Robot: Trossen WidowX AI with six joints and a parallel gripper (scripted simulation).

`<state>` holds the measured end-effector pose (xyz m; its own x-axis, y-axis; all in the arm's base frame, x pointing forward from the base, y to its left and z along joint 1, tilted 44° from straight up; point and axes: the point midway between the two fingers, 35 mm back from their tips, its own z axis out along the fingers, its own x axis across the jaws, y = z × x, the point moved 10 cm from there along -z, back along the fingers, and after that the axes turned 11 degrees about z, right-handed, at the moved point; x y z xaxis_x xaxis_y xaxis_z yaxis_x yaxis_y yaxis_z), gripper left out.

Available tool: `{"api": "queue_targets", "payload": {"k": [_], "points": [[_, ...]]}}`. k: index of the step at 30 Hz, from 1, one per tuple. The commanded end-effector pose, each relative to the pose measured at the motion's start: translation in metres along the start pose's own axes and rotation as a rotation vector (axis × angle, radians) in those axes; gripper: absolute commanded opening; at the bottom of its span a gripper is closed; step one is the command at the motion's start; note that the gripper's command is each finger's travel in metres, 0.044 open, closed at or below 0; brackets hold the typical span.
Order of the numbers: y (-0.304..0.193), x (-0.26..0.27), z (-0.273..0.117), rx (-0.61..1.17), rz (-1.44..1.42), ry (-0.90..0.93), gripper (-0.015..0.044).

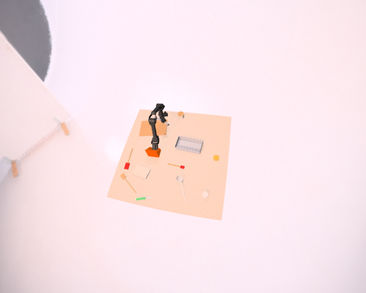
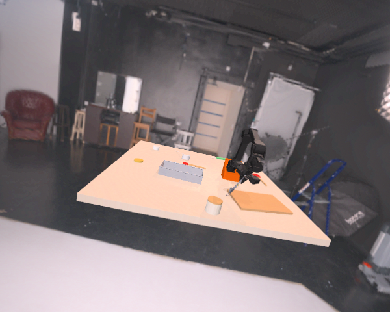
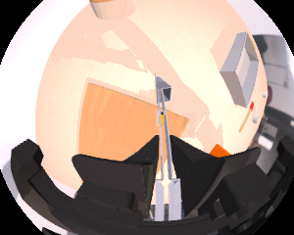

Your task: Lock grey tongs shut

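My gripper (image 1: 163, 120) (image 2: 243, 179) (image 3: 165, 139) is shut on the grey tongs (image 1: 168, 124) (image 2: 233, 188) (image 3: 164, 91). It holds them in the air, slanting down and away from the fingers. Their two arms lie close together; a yellow piece shows between them. A small dark grey block is at the lower end, near a corner of the wooden board (image 1: 145, 129) (image 2: 262, 202) (image 3: 110, 122). The other end is between the fingers and partly hidden. Whether the lock is engaged cannot be seen. The roasting tin (image 2: 180, 173) (image 3: 230, 88) holds no tongs.
A white jar with an orange top (image 1: 180, 114) (image 2: 213, 207) (image 3: 110, 10) stands near the board, by the table edge. The orange arm base (image 1: 152, 152) (image 2: 230, 173) is behind the board. Red-headed tools, a ladle (image 1: 179, 179) and a yellow disc (image 1: 216, 157) (image 2: 138, 160) lie farther off.
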<state>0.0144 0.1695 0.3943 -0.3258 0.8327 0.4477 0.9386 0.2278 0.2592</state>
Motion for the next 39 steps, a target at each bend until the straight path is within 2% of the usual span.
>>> {"api": "queue_targets", "payload": {"k": [1, 28, 39], "points": [[-0.005, 0.002, -0.001, -0.016, 0.026, 0.003, -0.015], [-0.052, 0.016, -0.013, -0.09, 0.158, 0.112, -0.015], [-0.078, 0.016, -0.019, -0.068, 0.172, 0.141, -0.015]]}}
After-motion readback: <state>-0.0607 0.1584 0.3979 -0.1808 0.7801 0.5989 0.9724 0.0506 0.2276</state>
